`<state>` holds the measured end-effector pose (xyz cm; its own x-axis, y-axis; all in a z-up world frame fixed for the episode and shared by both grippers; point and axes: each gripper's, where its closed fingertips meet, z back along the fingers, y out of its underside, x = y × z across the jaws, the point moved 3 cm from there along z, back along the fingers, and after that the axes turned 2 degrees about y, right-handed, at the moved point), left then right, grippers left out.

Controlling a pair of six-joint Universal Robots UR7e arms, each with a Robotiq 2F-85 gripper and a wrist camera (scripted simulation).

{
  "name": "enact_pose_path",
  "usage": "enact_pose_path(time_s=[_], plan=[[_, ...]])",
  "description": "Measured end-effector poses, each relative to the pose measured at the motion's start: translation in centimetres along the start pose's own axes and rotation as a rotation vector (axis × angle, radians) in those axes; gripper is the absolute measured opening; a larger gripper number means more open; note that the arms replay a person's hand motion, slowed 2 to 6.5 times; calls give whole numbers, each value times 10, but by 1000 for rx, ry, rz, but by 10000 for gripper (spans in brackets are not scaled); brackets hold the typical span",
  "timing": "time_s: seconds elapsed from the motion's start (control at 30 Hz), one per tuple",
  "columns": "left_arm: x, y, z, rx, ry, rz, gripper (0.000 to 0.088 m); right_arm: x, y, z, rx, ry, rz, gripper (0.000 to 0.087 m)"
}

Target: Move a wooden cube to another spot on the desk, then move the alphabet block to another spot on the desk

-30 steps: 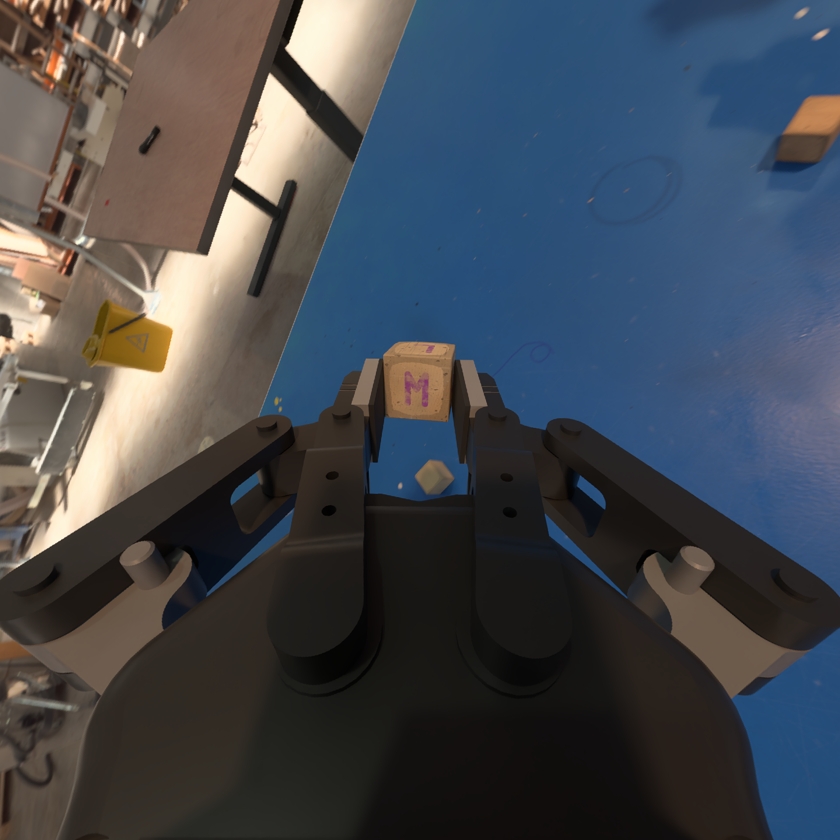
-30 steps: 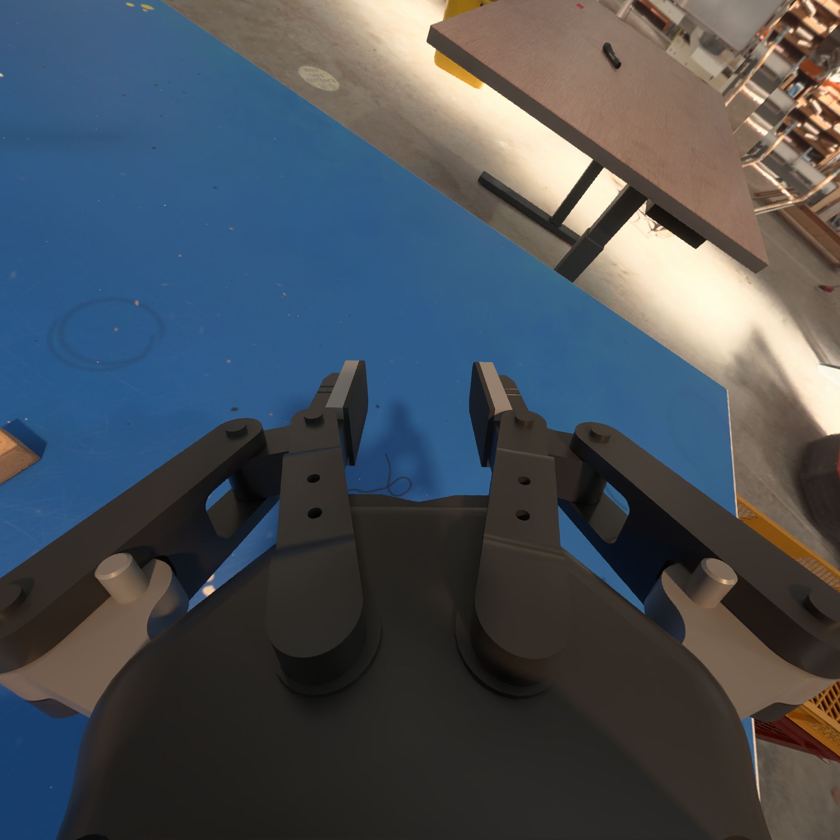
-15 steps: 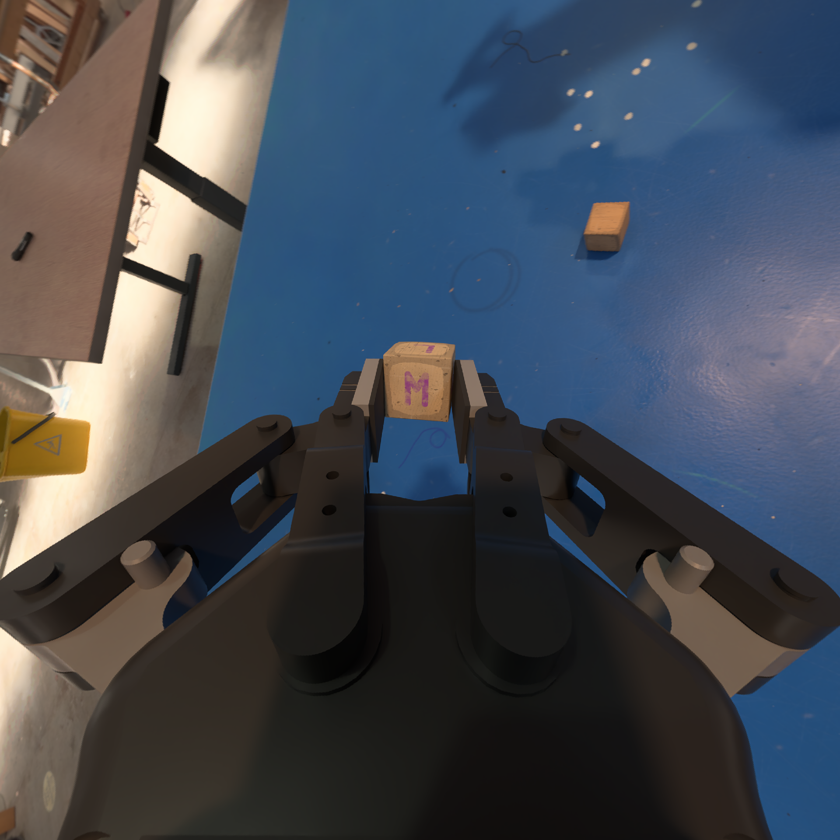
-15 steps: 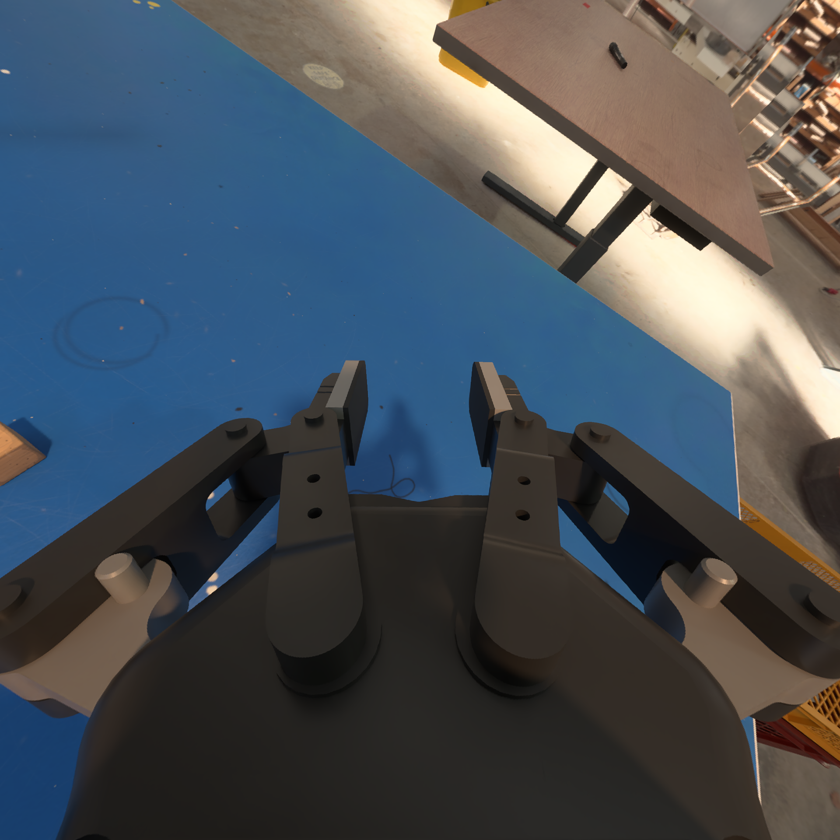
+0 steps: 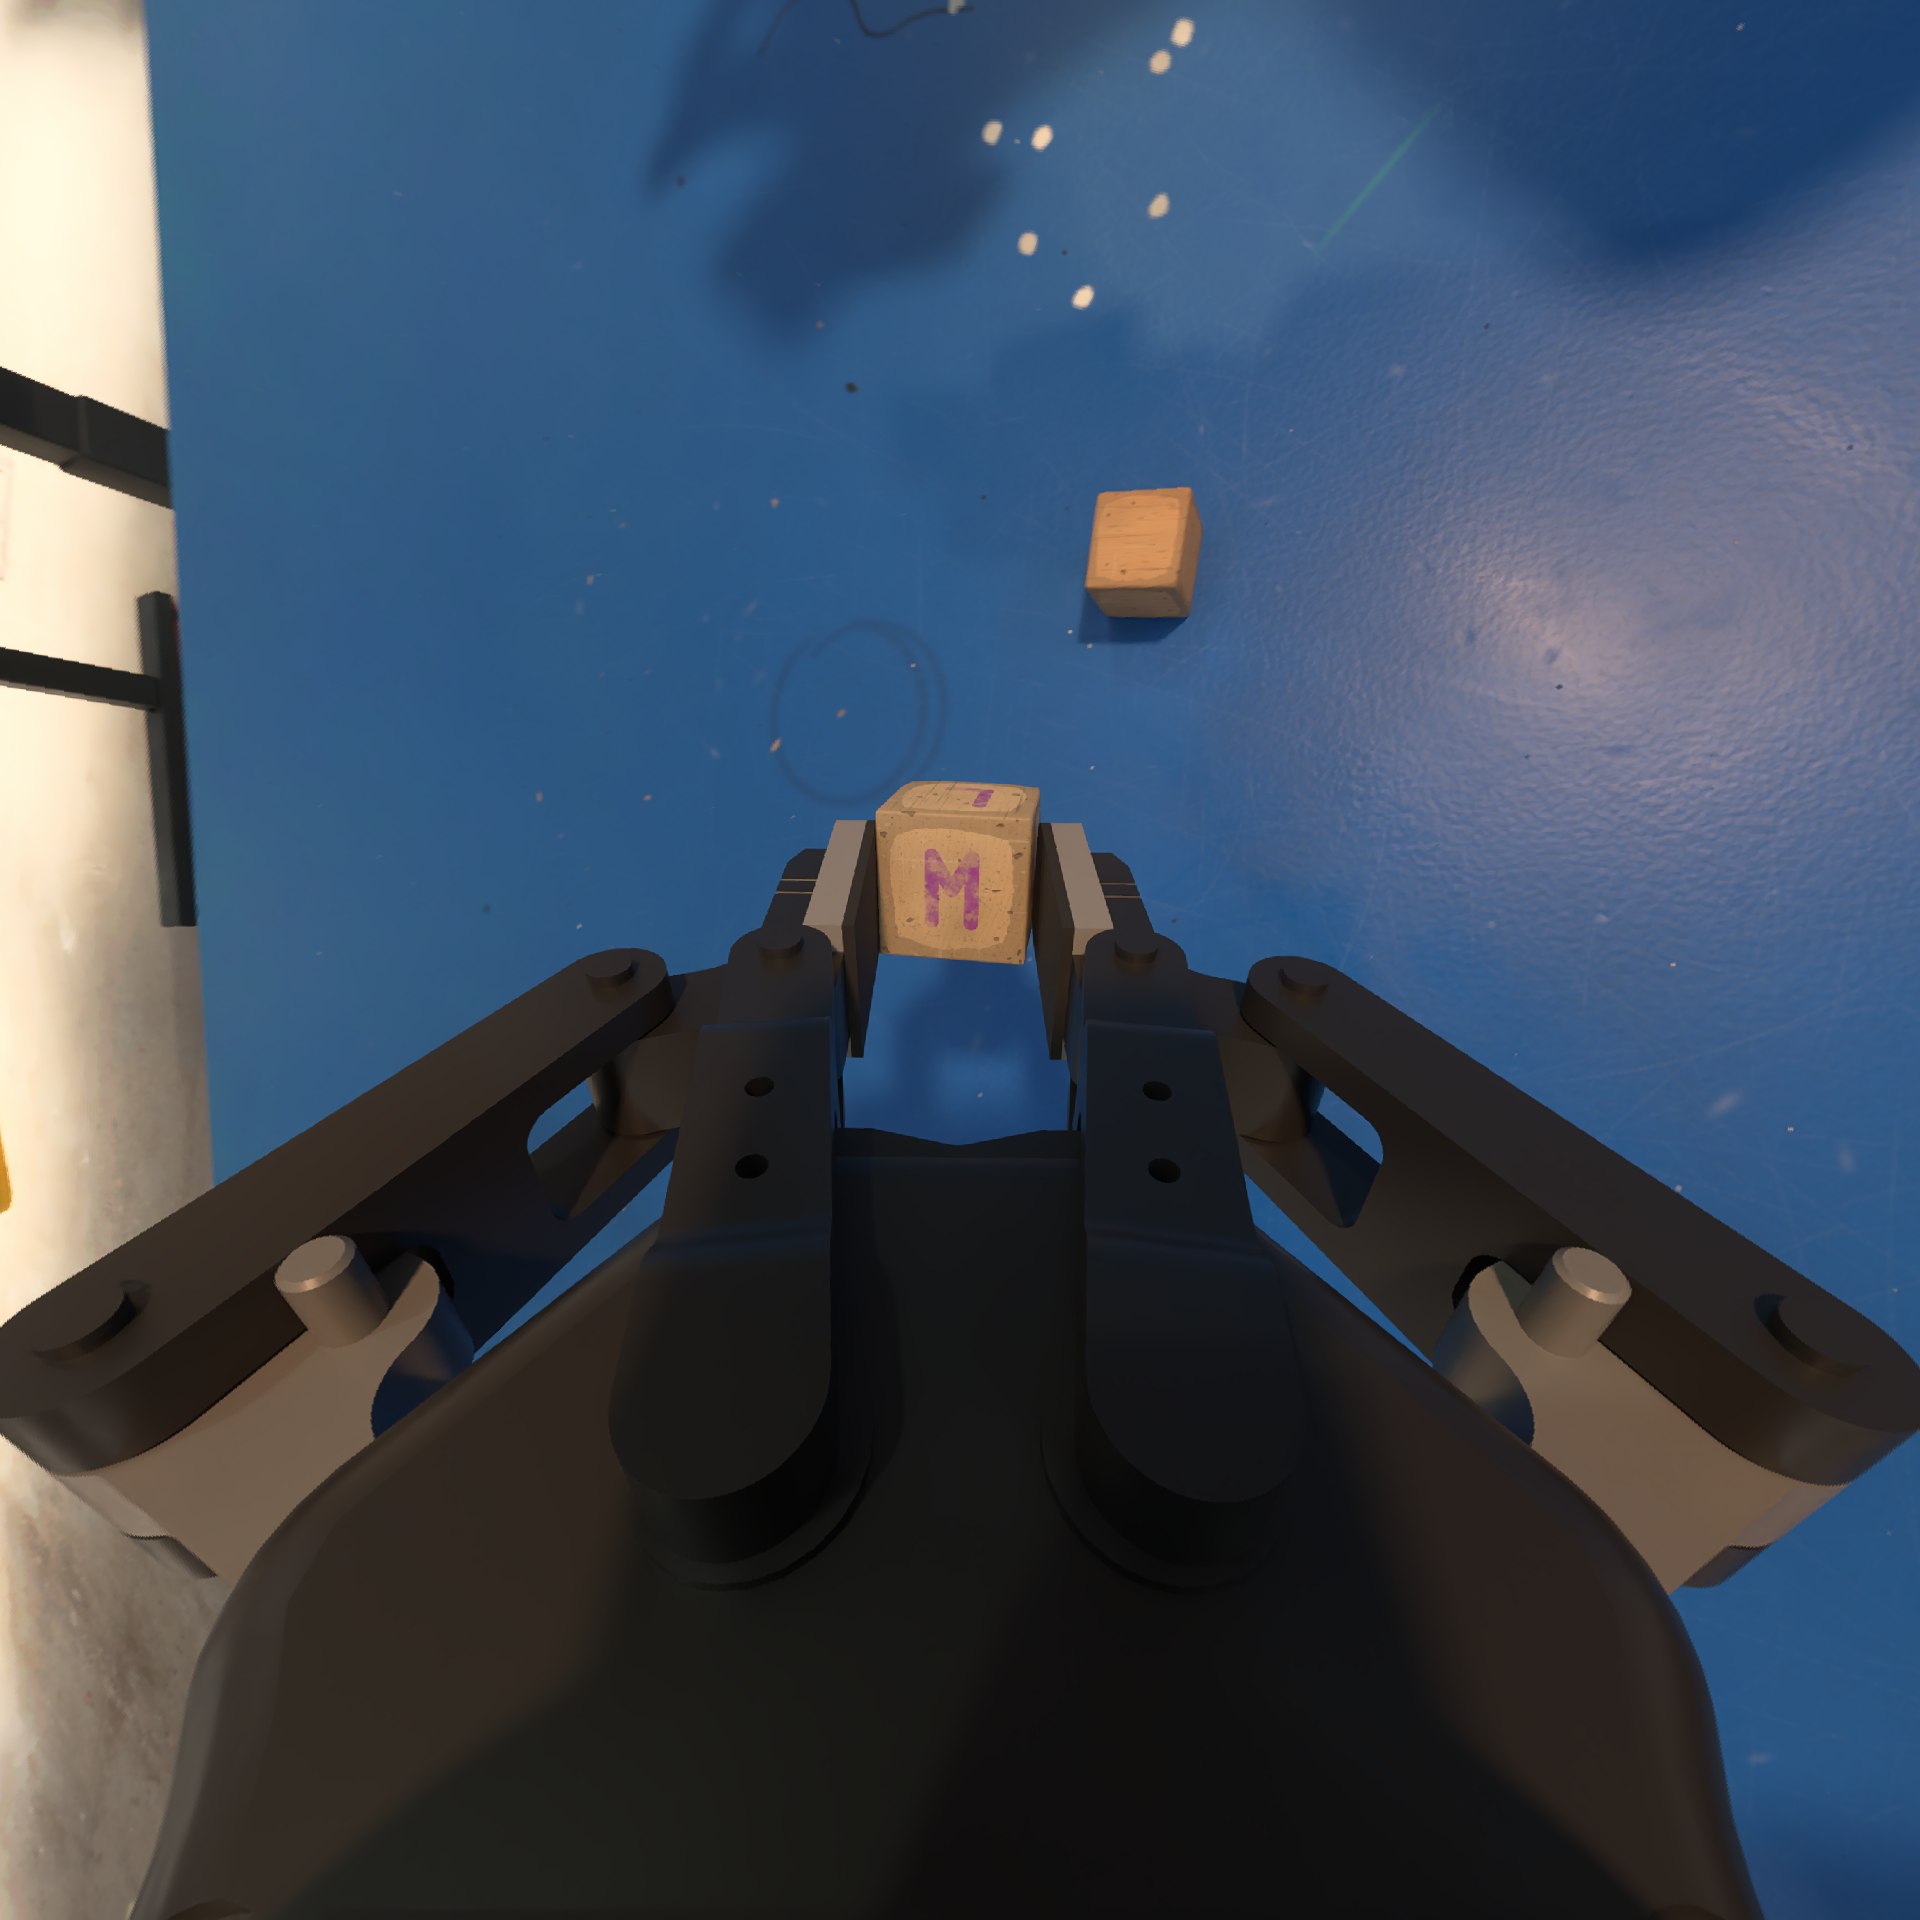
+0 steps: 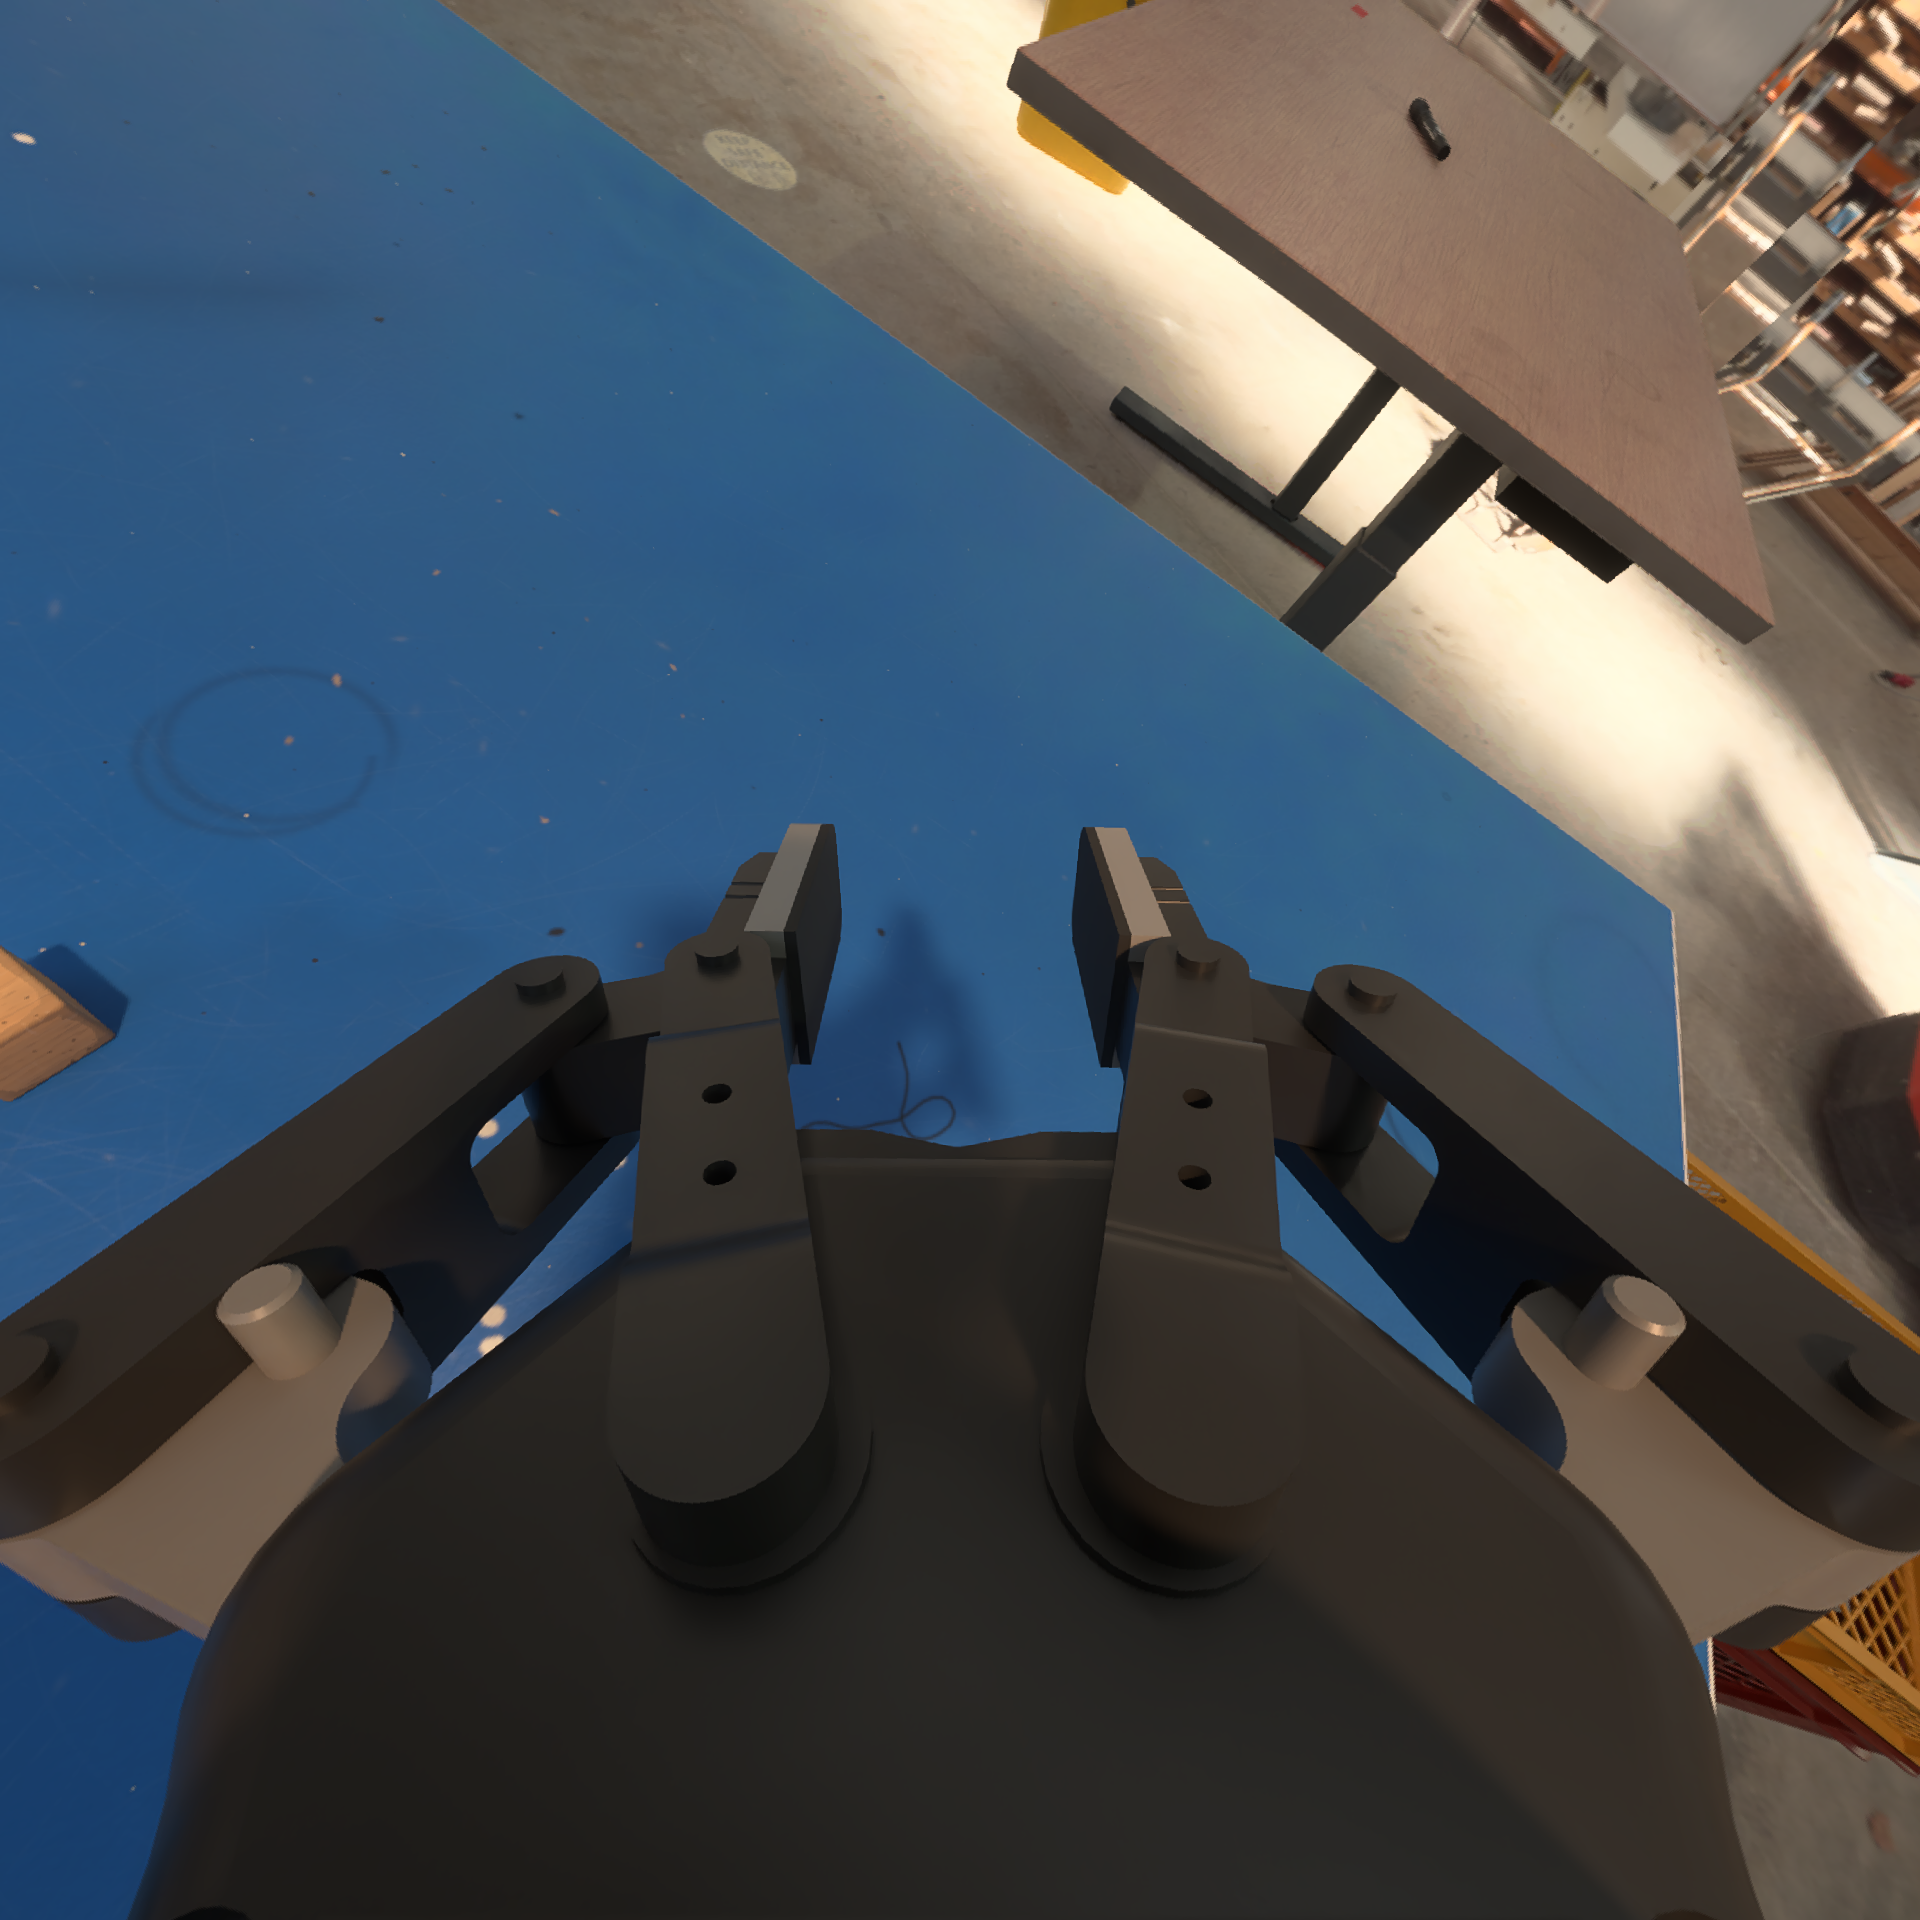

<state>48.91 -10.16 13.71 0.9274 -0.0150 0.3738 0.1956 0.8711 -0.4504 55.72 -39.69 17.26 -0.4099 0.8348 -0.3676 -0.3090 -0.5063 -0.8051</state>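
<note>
Blue bench [image 5: 1558,831] fills the left wrist view, where the left end effector [image 5: 957,883] squeezes the alphabet block [image 5: 956,878] above it near the wooden cube [image 5: 1141,551], while only the right wrist view shows the empty, spread right end effector [image 6: 956,914] and a brown table [image 6: 1455,260].

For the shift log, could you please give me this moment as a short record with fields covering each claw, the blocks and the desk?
left claw: shut on the alphabet block, held clear above the desk
alphabet block: pale wood, purple letter on the face toward the camera, pinched on its two sides
right claw: open, nothing between its fingers, above the desk near its edge
wooden cube: plain, resting on the desk, beyond the held block and apart from it
desk: blue top, scuffed, with a faint ring mark
</note>
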Motion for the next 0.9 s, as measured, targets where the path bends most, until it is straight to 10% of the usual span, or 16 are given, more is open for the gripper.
enact_pose_path(time_s=[0.9], plan=[[-32,-7,-86,99,270,143,268,4,-9,4,-22,-16,13,411]])
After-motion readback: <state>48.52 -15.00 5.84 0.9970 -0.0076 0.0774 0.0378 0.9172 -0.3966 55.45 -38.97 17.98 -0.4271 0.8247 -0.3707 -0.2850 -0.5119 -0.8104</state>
